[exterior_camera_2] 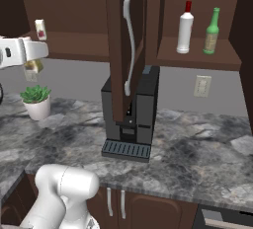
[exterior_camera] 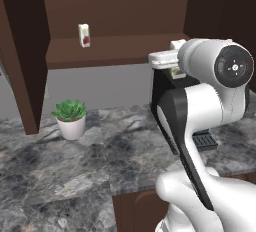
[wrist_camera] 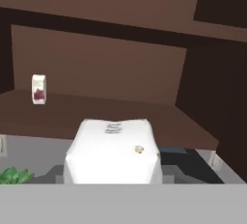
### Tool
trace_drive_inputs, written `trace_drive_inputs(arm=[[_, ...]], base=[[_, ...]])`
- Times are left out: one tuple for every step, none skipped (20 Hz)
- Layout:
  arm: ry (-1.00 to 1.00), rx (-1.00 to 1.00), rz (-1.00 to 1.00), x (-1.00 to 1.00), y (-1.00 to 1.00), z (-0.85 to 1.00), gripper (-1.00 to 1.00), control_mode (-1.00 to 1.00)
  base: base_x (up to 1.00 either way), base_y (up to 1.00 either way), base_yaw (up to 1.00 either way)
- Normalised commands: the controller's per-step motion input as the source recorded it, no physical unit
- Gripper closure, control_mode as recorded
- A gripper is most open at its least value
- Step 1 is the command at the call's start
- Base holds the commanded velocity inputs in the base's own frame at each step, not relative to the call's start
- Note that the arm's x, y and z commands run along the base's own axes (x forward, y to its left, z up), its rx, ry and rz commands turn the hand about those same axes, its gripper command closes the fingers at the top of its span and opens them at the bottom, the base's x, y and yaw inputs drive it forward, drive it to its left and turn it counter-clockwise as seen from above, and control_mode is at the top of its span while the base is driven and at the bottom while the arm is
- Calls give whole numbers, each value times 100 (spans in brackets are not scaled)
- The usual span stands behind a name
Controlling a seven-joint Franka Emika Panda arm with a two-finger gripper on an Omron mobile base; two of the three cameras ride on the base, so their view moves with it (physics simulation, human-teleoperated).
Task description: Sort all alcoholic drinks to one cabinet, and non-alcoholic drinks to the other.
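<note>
My gripper [exterior_camera: 172, 58] [exterior_camera_2: 35, 57] is shut on the cream carton [exterior_camera: 176, 72] [exterior_camera_2: 33, 66] [wrist_camera: 113, 150], held in the air just in front of the right end of the wide cabinet's shelf [exterior_camera: 110, 51] [wrist_camera: 120, 117]. The white carton with a red mark [exterior_camera: 84, 35] [exterior_camera_2: 40, 29] [wrist_camera: 38, 89] stands upright on that shelf, further left. In the narrower cabinet [exterior_camera_2: 197, 57] the green bottle [exterior_camera_2: 212, 31] stands upright. The wide cabinet's tall door with the silver handle [exterior_camera_2: 128, 45] hangs open.
A white bottle with a red cap [exterior_camera_2: 185, 28] stands beside the green one. A black coffee machine [exterior_camera_2: 131, 114] [exterior_camera: 162, 96] sits on the marble counter below the open door. A potted plant [exterior_camera: 70, 118] [exterior_camera_2: 36, 102] stands left. The wide cabinet's other open door [exterior_camera: 22, 51] juts out at the left.
</note>
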Motion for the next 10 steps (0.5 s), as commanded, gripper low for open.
trace_drive_inputs(arm=[[0, 3, 0, 17, -11, 0, 100, -100], [0, 2, 0, 18, -10, 0, 100, -100], [0, 2, 0, 18, -10, 0, 100, -100], [0, 2, 0, 18, -8, 0, 100, -100], [0, 2, 0, 19, -8, 0, 100, -100], [0, 2, 0, 19, -6, 0, 100, -100], [0, 2, 0, 20, -6, 0, 100, -100], [0, 2, 0, 21, -5, 1, 100, -100], [0, 2, 0, 22, -4, 2, 100, -100], [0, 2, 0, 20, -4, 4, 100, -100]], base=[[0, 0, 0], [0, 0, 0], [0, 0, 0], [0, 0, 0], [0, 0, 0], [0, 0, 0], [0, 0, 0], [0, 0, 0], [0, 0, 0], [0, 0, 0]])
